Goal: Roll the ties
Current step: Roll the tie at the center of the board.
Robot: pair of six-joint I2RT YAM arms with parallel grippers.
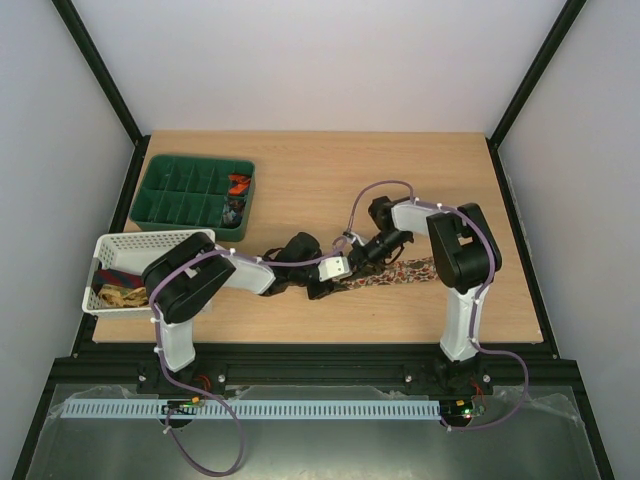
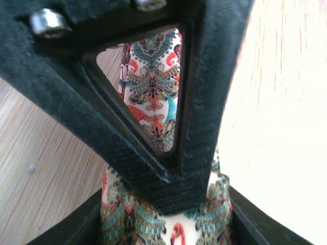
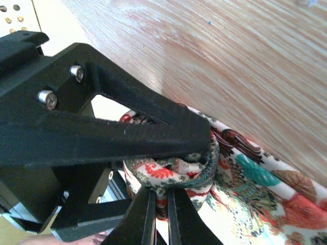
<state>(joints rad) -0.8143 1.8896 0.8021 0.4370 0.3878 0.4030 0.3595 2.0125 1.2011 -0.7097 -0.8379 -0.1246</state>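
Note:
A floral-patterned tie [image 1: 400, 272] lies flat on the wooden table, running right from where the two grippers meet. Its left end is wound into a small coil [image 3: 173, 173]. My right gripper [image 1: 354, 260] comes down from the back. In the right wrist view its fingers [image 3: 159, 209] are pinched on the coil. My left gripper [image 1: 322, 284] reaches in from the left. In the left wrist view the tie [image 2: 150, 87] fills the gap between its fingers [image 2: 166, 227]. A black triangular finger frame [image 2: 199, 127] crosses over the tie there.
A green compartment tray [image 1: 170, 195] stands at the back left with an orange-red coil [image 1: 238, 183] and a dark coil [image 1: 232, 211] in it. A white basket [image 1: 125, 245] at the left edge holds a gold-patterned tie [image 1: 122, 296]. Purple cables run along both arms.

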